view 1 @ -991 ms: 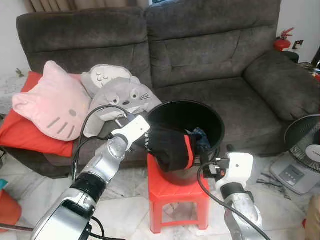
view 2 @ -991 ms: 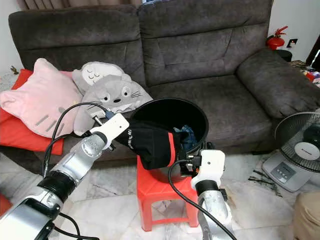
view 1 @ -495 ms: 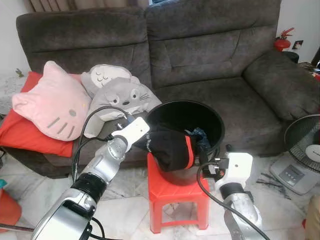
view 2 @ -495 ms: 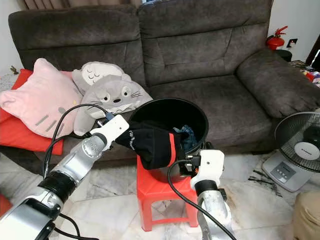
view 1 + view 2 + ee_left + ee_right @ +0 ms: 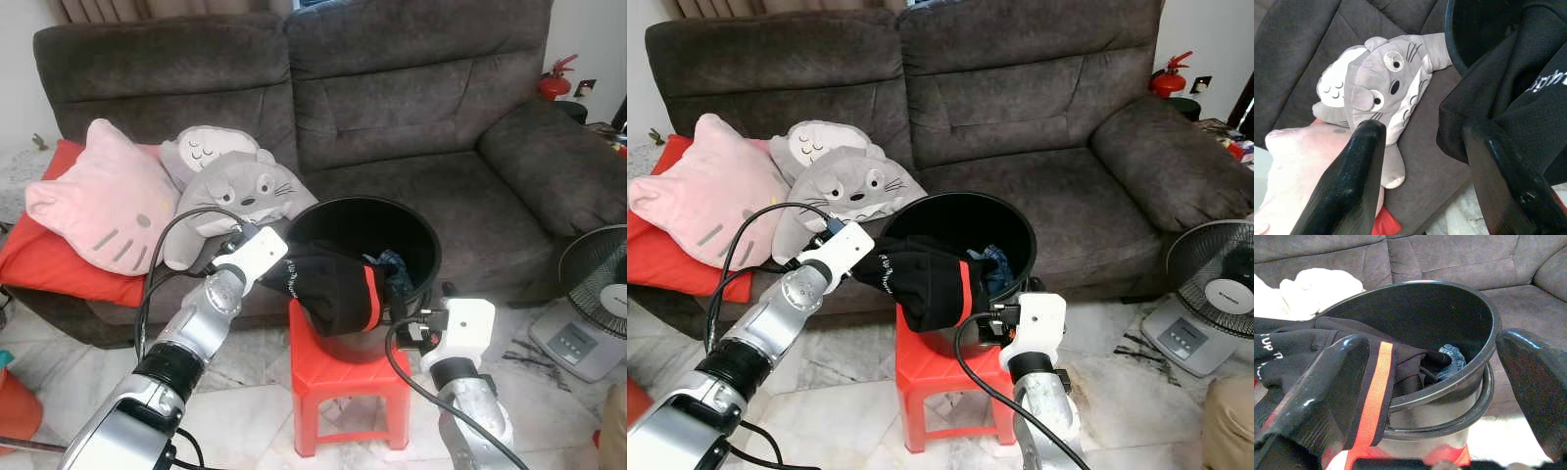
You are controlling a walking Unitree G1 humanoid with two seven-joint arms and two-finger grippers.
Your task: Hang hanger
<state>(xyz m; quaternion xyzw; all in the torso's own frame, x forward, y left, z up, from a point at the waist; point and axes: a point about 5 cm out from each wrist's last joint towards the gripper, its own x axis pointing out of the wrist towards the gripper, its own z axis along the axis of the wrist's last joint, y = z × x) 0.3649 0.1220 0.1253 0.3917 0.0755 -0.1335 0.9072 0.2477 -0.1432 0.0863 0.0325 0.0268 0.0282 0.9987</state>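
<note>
A round black plastic bucket (image 5: 392,230) stands on a small red plastic stool (image 5: 348,382) before a dark grey fabric sofa (image 5: 411,98). A black garment with an orange stripe (image 5: 338,289) drapes over the bucket's near rim — no hanger can be made out. The left pincer (image 5: 1420,147), fingers spread, sits at the garment's edge; the right pincer (image 5: 1435,396), also spread, faces the bucket. A grey plush cushion (image 5: 240,191) lies on the sofa.

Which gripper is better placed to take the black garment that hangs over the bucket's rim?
Left. The left gripper is open right beside the black garment; the right gripper faces the bucket.
</note>
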